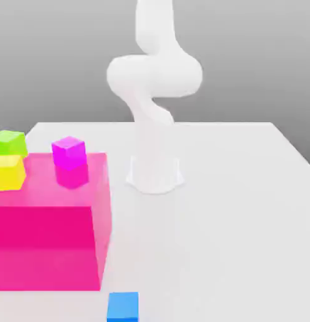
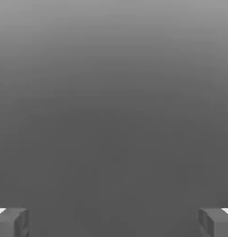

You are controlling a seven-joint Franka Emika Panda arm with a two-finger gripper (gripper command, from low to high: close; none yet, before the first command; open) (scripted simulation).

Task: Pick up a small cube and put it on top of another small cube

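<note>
The small bright-blue cube [image 1: 123, 307] lies on the white table near the front edge, just in front of the big pink block [image 1: 47, 220]. A magenta small cube [image 1: 70, 153] sits on top of that block, toward its back. In the hand view my gripper [image 2: 114, 222] is open, its two grey fingertips [image 2: 11, 222] set wide apart with nothing between them and plain grey background ahead. The white arm [image 1: 154, 75] rises from its base [image 1: 155, 174] at the middle back of the table.
A yellow cube [image 1: 7, 172] and a green cube [image 1: 9, 143] sit at the exterior view's left, by the pink block's back corner. The white table [image 1: 232, 220] stretches bare to the exterior view's right.
</note>
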